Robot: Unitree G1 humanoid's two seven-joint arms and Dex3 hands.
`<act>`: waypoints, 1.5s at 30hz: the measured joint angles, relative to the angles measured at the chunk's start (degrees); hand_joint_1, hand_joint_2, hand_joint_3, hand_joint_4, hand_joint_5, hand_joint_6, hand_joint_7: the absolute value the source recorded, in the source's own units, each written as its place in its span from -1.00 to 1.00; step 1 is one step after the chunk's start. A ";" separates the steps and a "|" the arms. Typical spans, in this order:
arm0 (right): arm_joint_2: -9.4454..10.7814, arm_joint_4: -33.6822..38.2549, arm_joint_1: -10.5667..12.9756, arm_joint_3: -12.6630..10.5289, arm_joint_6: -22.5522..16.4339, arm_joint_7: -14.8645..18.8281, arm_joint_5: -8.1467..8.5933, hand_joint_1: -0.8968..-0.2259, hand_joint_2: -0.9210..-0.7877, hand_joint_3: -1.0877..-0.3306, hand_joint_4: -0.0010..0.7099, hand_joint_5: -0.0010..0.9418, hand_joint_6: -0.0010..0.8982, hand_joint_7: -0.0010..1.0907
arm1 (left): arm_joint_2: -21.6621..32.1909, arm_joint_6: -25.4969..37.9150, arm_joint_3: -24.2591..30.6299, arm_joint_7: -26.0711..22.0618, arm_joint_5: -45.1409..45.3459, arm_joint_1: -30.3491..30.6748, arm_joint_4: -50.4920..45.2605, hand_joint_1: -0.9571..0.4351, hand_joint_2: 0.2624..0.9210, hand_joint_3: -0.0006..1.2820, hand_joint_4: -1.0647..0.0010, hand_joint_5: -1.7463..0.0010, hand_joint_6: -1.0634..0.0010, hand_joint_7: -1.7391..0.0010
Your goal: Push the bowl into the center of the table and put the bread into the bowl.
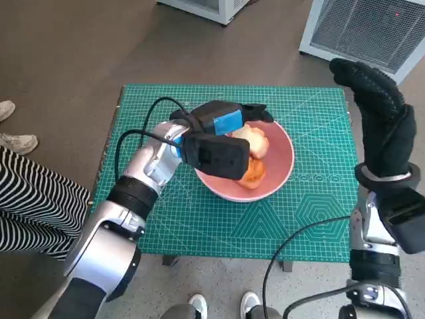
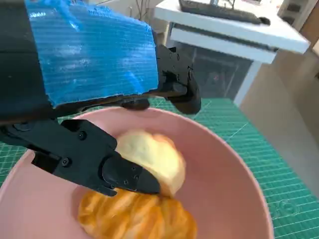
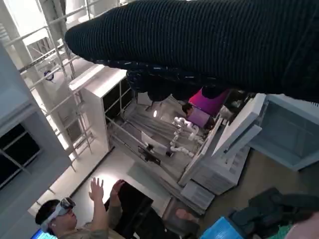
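Note:
The pink bowl (image 1: 282, 163) stands about mid-table on the green mat. In it lie a pale bread roll (image 1: 255, 141) and a golden-brown piece (image 1: 254, 174) side by side. My left hand (image 1: 222, 126) hovers over the bowl's left half. In the left wrist view one black finger (image 2: 124, 174) lies against the pale roll (image 2: 149, 154), above the brown piece (image 2: 134, 216). The other fingers (image 2: 179, 92) spread out over the bowl's far rim (image 2: 224, 179), apart from the bread. My right hand (image 1: 375, 109) is raised beyond the table's right edge, fingers stretched out and holding nothing.
A green cutting mat (image 1: 199, 226) covers the small table. A person's striped legs (image 1: 33, 206) and shoes (image 1: 16, 141) are at the left, more feet (image 1: 199, 306) at the front. A white grilled unit (image 1: 372, 30) stands back right. A person in a headset (image 3: 75, 219) shows in the right wrist view.

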 measured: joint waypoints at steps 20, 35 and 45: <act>-0.42 -0.74 -2.45 0.13 3.12 -1.63 -0.55 -0.45 -1.00 -0.10 -0.57 -0.99 -1.00 -0.03 | 4.05 -9.46 21.11 -7.08 -30.49 12.13 -22.07 -0.58 1.00 -0.26 0.71 1.00 0.95 0.51; -0.31 -3.05 -5.20 1.67 5.47 -3.17 -2.62 -0.44 -1.00 -0.10 -0.53 -0.98 -1.00 0.03 | -0.96 -17.19 27.04 -11.63 -43.57 20.77 -29.12 -0.62 1.00 -0.20 0.90 1.00 1.00 0.64; -0.31 -1.83 -6.53 2.02 4.86 -3.21 -3.57 -0.49 -1.00 -0.10 -0.54 -0.98 -1.00 0.02 | -3.42 -19.16 29.23 -16.06 -49.19 23.20 -29.05 -0.64 1.00 -0.24 0.86 0.99 0.88 0.71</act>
